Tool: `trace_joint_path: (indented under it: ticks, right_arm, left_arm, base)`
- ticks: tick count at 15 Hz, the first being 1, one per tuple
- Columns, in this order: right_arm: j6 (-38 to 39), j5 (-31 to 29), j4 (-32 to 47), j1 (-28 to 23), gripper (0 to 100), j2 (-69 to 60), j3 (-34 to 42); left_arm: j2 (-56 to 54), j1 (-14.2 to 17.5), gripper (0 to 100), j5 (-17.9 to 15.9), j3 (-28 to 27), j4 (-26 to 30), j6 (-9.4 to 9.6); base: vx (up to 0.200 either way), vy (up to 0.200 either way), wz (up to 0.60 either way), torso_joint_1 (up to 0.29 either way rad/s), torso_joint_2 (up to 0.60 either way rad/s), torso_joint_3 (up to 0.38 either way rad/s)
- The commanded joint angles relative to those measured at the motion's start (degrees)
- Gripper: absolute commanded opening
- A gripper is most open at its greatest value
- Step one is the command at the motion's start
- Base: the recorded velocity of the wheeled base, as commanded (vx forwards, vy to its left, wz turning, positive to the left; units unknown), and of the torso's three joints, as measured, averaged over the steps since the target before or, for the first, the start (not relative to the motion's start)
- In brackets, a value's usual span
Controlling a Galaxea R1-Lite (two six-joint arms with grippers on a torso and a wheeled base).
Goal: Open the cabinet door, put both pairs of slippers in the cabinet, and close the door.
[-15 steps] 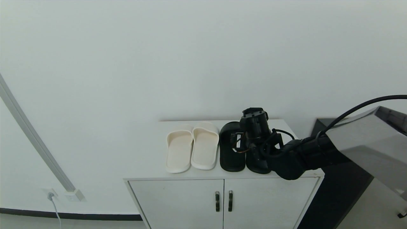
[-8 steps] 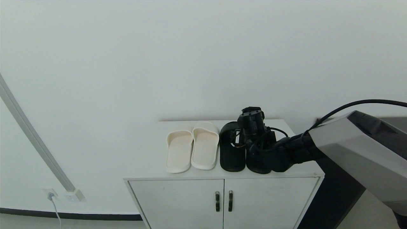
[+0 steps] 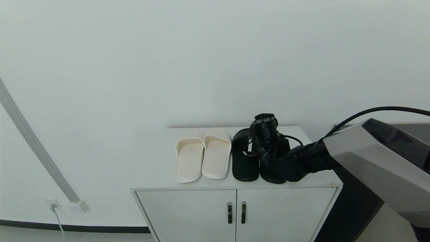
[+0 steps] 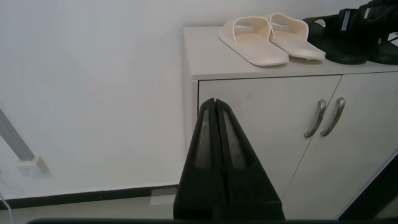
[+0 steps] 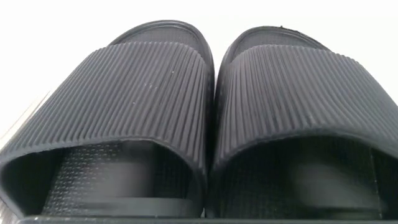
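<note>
right end effector (image 3: 264, 139) at two black slippers (image 3: 245, 166)

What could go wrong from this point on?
The cabinet doors are shut while the right arm is at the black slippers, so a lifted pair has nowhere to go. They lie pressed together beside the white slippers; a grasp may take only one or nudge the white pair.

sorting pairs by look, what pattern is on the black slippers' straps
Fine parallel ribbing on the straps, clearest in the right wrist view.
</note>
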Motion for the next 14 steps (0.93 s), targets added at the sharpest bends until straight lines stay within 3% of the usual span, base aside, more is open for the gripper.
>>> trace_joint_path:
  ticks: [1, 6, 10, 14]
  right_arm:
    - [0.01, -0.12, -0.02, 0.03, 0, -0.49, 0.22]
    - [-0.16, -1.52, 0.07, 0.56, 0, -3.57, 1.80]
    - [-2.89, -0.91, -0.28, 2.23, 0, -13.94, 11.03]
    - [-7.46, 8.59, -3.71, 6.97, 0, -29.24, 28.70]
  left_arm:
    - [0.07, 0.01, 0, 0.01, 0.01, -0.01, -0.01]
    - [0.07, 0.01, 0, 0.01, 0.01, -0.01, -0.01]
    - [0.07, 0.01, 0, 0.01, 0.01, -0.01, -0.01]
    - [0.07, 0.01, 0, 0.01, 0.01, -0.01, -0.01]
  base:
    - [0.000, 0.000, 0.00, 0.000, 0.00, 0.000]
    - [0.000, 0.000, 0.00, 0.000, 0.00, 0.000]
    - [0.000, 0.000, 0.00, 0.000, 0.00, 0.000]
    - [0.000, 0.000, 0.00, 0.000, 0.00, 0.000]
